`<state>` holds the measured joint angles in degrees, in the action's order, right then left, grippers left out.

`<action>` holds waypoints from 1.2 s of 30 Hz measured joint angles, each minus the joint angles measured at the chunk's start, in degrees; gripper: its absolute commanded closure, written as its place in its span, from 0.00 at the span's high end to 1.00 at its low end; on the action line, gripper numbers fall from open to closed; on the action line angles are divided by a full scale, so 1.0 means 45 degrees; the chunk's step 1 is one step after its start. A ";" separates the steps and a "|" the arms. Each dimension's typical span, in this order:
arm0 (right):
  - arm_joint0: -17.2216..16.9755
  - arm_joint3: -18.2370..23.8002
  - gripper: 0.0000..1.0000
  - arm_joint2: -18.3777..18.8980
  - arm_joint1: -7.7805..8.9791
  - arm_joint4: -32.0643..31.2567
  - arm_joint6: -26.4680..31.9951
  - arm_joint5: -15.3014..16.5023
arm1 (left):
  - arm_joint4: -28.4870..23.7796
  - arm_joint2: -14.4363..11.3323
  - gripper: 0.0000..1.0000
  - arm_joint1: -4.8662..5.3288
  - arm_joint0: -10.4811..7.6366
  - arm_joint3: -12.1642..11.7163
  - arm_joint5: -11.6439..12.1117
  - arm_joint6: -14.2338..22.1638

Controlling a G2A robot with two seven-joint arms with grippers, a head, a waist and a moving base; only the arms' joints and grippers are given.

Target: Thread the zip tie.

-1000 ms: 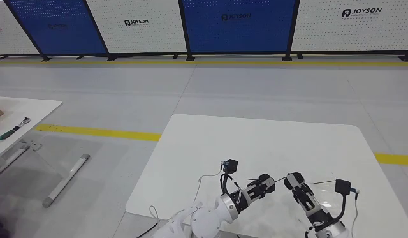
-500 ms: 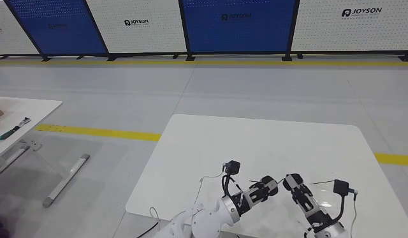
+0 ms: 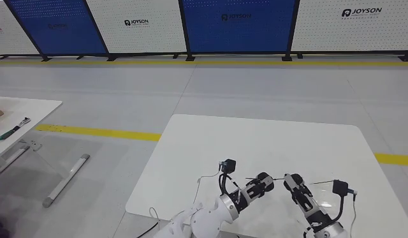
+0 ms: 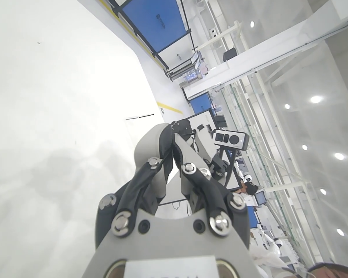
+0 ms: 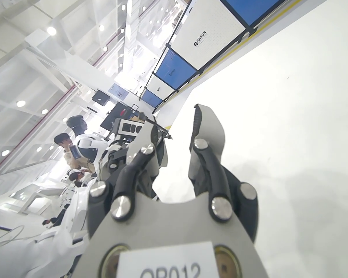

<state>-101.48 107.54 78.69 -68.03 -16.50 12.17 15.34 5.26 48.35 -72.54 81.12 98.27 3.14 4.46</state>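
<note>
My left gripper [image 3: 264, 180] [image 4: 172, 134] is shut on a thin black zip tie [image 4: 162, 157], whose strip sticks out toward my right gripper [image 3: 292, 180]. The right gripper [image 5: 174, 120] is open, its jaws level with the left one and a short gap away. In the right wrist view the held zip tie [image 5: 158, 127] crosses in front of one finger [image 5: 149, 143], outside the jaws. A second black zip tie [image 4: 139, 116] [image 3: 323, 182] lies flat on the white table [image 3: 255, 142], beyond the right gripper.
Both grippers hover well above the table near its front edge. The far part of the tabletop lies open behind them. Another white table [image 3: 25, 110] stands off to the left across the floor.
The left gripper has drawn back slightly from the right one, keeping its hold on the zip tie. The right gripper has barely moved but has opened.
</note>
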 measured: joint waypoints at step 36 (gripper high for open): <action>-0.0024 -0.0003 0.00 0.0016 -0.0025 -0.0661 -0.0614 -0.0346 | 0.0556 0.0197 0.20 0.0054 0.0290 0.0074 0.0415 0.0036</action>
<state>-101.59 107.53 78.76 -68.14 -19.48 9.40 13.78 7.76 49.23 -72.29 82.43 98.60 5.01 4.62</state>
